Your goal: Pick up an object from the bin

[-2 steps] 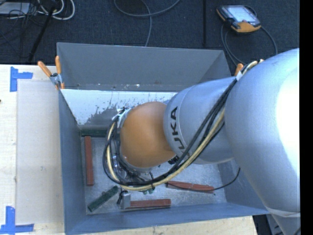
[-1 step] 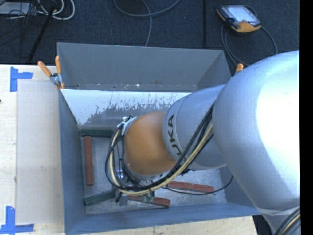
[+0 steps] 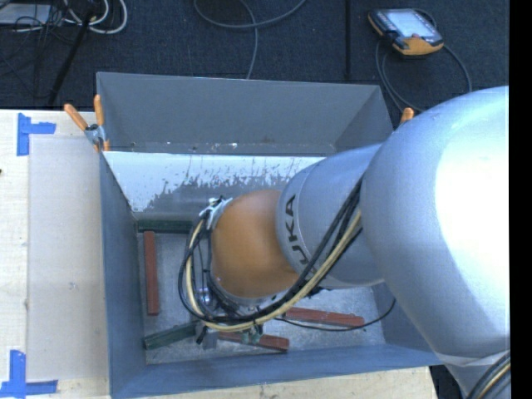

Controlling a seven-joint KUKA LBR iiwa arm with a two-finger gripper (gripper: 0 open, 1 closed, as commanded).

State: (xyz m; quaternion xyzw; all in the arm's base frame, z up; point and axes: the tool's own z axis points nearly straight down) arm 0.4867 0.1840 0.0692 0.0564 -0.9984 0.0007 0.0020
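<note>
Pincer (image 3: 221,331) sat low, grip state untellable; green stick (image 3: 170,336) just left and red stick (image 3: 264,342) just right crowded it, could jam the grab.

Bright overhead light; glare on white arm (image 3: 449,223) casing, sheen on bin (image 3: 216,169) back wall, shadow beneath arm.

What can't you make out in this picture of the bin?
- Bin floor, middle and right, camera view: covered by the silver arm and its orange cover.
- Right-hand red stick: left end runs under the cables.
- Dark green stick, front left: right end lost beneath the tool.
</note>
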